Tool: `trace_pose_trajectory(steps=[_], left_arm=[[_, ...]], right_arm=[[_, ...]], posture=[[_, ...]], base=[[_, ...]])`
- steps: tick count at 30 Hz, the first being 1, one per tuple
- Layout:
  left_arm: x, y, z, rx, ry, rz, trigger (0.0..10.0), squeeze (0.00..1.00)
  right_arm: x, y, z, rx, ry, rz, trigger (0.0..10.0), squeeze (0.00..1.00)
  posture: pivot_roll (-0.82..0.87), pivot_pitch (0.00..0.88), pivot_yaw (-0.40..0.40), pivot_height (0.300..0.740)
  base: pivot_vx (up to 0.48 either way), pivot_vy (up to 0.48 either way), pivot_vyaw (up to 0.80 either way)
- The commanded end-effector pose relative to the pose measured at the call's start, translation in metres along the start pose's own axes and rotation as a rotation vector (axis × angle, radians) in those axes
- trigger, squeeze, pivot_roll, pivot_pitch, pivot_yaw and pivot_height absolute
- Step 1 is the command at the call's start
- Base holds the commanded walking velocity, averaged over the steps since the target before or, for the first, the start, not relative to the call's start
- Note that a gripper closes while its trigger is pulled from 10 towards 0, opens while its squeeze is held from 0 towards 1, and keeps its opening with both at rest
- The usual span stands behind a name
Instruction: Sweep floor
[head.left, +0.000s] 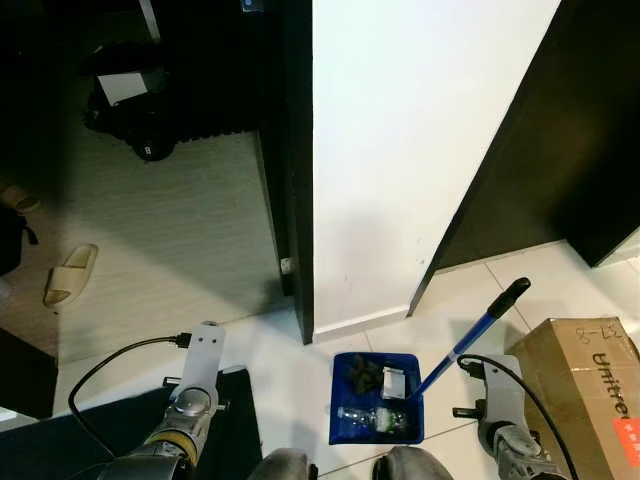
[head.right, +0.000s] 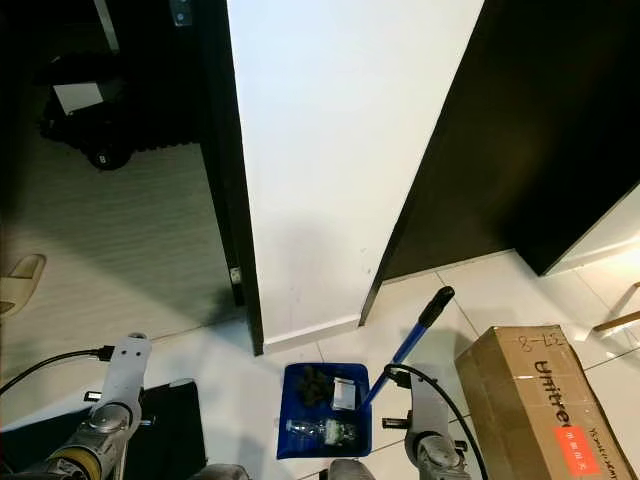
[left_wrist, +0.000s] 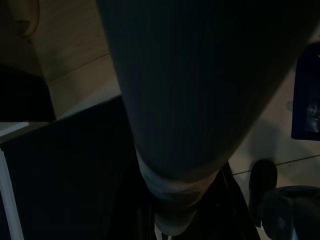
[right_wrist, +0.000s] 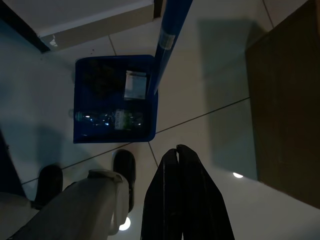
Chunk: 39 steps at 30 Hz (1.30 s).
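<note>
Two black fingers of the right gripper (right_wrist: 182, 165) are pressed together, holding nothing. Just ahead, the light dustpan (right_wrist: 114, 100) lifts best by its stiff blue handle (head.left: 470, 338).

You have the dustpan (head.left: 377, 398) on the floor (head.left: 300, 360) just ahead of your feet, in front of the wall (head.left: 400, 150). In it lie a bottle (head.left: 372, 419), a packet (head.left: 392, 381) and debris (head.left: 362, 375). A box (head.left: 590, 385) sits to its right, a slipper (head.left: 70, 274) far left.

Bright, sharp head views; dim wrists
</note>
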<state>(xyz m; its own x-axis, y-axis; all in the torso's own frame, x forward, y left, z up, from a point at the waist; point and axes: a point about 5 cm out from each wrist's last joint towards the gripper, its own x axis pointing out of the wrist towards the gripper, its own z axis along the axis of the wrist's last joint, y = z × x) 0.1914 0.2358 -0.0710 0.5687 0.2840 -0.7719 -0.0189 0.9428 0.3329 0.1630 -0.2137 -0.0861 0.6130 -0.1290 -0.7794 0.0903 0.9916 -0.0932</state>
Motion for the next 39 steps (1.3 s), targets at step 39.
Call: trace_pose_trajectory(steps=[39], left_arm=[[-0.0002,0.0008,-0.0037,0.046,0.02,-0.006,10.0,0.0]], right_arm=[[-0.0004,0.0011,-0.001,0.019,-0.004,-0.003,10.0,0.0]], posture=[[0.07,0.0,-0.018,0.74]], base=[[0.0,0.0,0.0]])
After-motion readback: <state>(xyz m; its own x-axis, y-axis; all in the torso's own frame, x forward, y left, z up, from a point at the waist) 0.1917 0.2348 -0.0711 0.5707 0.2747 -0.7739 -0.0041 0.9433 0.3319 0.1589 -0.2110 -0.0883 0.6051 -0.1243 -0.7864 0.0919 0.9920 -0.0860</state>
